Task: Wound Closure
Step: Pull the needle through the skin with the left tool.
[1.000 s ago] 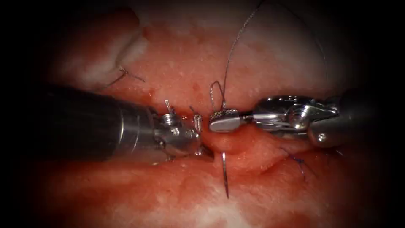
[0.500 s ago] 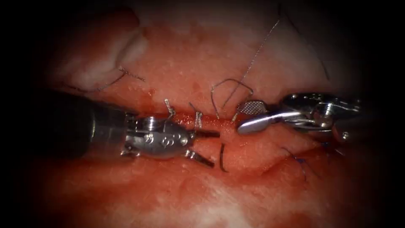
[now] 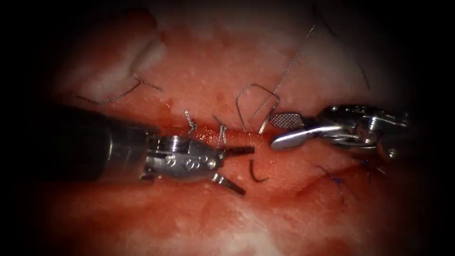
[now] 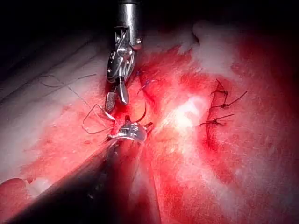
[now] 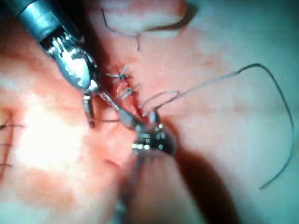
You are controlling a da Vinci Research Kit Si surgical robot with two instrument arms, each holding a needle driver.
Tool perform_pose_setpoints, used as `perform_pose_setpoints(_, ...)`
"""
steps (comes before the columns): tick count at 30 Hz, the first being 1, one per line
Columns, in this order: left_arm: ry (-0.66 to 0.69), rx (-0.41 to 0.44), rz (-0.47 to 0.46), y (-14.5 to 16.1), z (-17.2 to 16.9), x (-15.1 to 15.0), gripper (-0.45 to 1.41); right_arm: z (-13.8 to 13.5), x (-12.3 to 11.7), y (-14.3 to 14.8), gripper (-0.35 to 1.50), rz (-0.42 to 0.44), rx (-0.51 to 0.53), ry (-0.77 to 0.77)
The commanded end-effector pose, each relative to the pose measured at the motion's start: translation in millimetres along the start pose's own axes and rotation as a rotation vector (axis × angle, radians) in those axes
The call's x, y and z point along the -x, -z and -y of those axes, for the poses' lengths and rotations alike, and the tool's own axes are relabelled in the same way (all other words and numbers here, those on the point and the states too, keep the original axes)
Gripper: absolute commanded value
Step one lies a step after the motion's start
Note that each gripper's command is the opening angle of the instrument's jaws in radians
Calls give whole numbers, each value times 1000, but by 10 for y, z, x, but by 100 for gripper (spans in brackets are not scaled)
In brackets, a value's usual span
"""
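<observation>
The curved needle (image 3: 256, 173) sits in the tissue (image 3: 294, 71); a short dark arc of it stands out of the near lip of the cut (image 3: 237, 137). My left tool (image 3: 249, 171) comes in from the left with its jaws open on either side of that arc and holds nothing. To the right, my right tool (image 3: 272, 132) is open over the cut and empty. The thread (image 3: 256, 102) loops beside its upper jaw and runs up and away. In the left wrist view the needle (image 4: 142, 112) lies between the left tool (image 4: 131, 130) and the right tool (image 4: 117, 98).
Two tied stitches with cut ends (image 3: 190, 121) (image 3: 222, 134) cross the cut left of the needle. Another knot (image 3: 138, 83) lies at the far left, and a blue stitch (image 3: 338, 182) at the near right. Red fluid wets the tissue around the cut.
The right tool has let go of the needle, opened and drawn back to the right. The left tool has opened its jaws. The needle's exposed part has turned and looks shorter.
</observation>
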Motion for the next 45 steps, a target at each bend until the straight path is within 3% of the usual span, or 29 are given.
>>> perform_pose_setpoints(1,2,-1,0,-8,0,1,59,-1,4,-5,128,0,1,-1)
perform_pose_setpoints(9,8,-1,-7,-18,1,-6,35,-3,4,-4,126,-6,13,-5)
perform_pose_setpoints(10,8,-2,-10,-18,2,-6,27,-2,4,-4,126,-7,13,-5)
perform_pose_setpoints(11,7,-1,-11,-17,1,-5,2,-2,5,-4,126,-6,13,-5)
perform_pose_setpoints(12,7,-1,-11,-17,1,-5,2,-2,5,-4,126,-6,13,-5)
perform_pose_setpoints(14,27,3,-12,-13,-2,-3,-45,-2,5,-3,126,-6,12,-5)
perform_pose_setpoints(19,153,-42,7,-3,-7,-4,-45,-2,5,-3,126,-6,12,-5)
perform_pose_setpoints(24,275,-62,-109,7,-8,-24,-45,-2,6,-4,126,-6,13,-4)
perform_pose_setpoints(32,498,-14,-275,28,-9,-59,-45,1,9,-5,120,-8,16,-3)
perform_pose_setpoints(33,523,-6,-289,29,-9,-62,-45,2,10,-5,113,-8,15,15)
perform_pose_setpoints(35,541,5,-308,32,-9,-67,-45,4,11,-2,56,-1,-5,80)
perform_pose_setpoints(39,563,29,-324,37,-11,-73,-45,16,13,0,-9,2,-21,154)
perform_pose_setpoints(42,562,40,-328,44,-13,-75,-45,28,11,0,-33,4,-29,166)
perform_pose_setpoints(45,564,47,-331,51,-14,-78,-45,37,9,-2,-35,1,-29,184)
